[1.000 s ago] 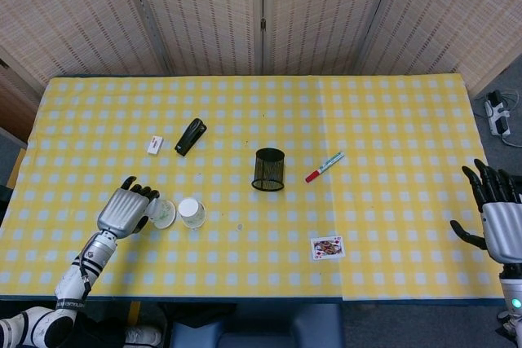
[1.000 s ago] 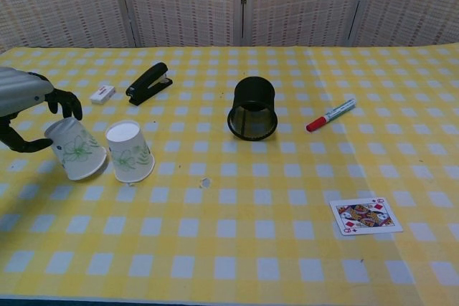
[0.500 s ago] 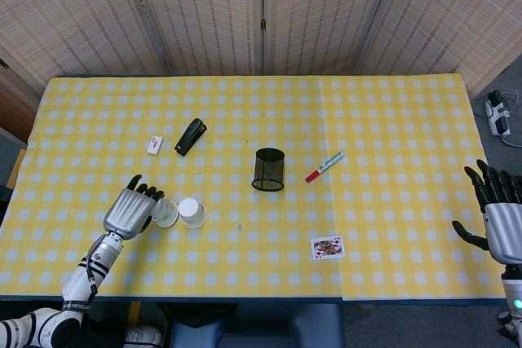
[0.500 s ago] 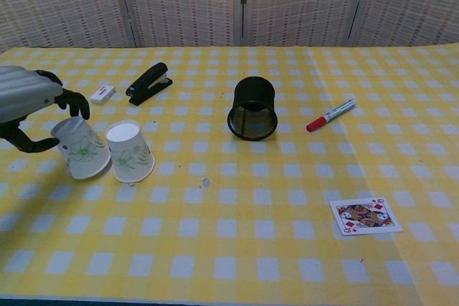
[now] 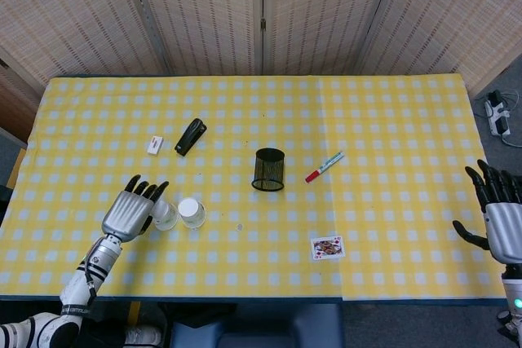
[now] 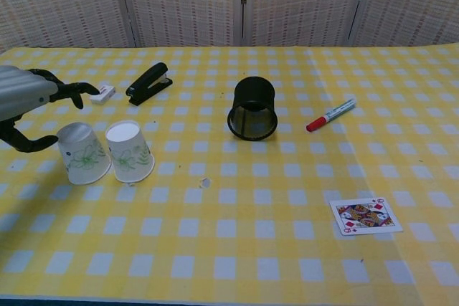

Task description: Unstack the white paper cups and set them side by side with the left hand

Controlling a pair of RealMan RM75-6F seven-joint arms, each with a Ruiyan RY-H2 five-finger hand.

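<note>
My left hand [image 6: 25, 105] hangs with its black fingers spread apart, holding nothing, just left of the first paper cup [image 6: 83, 152]. That cup stands upside down, a white cone with a green leaf print, touching or almost touching the second paper cup [image 6: 129, 150], which stands the same way beside it on the yellow checked tablecloth [image 6: 237, 234]. My right hand [image 5: 499, 218] hangs open at the right table edge, fingers apart. A black mesh pen pot [image 6: 253, 110] lies tipped mid-table.
</note>
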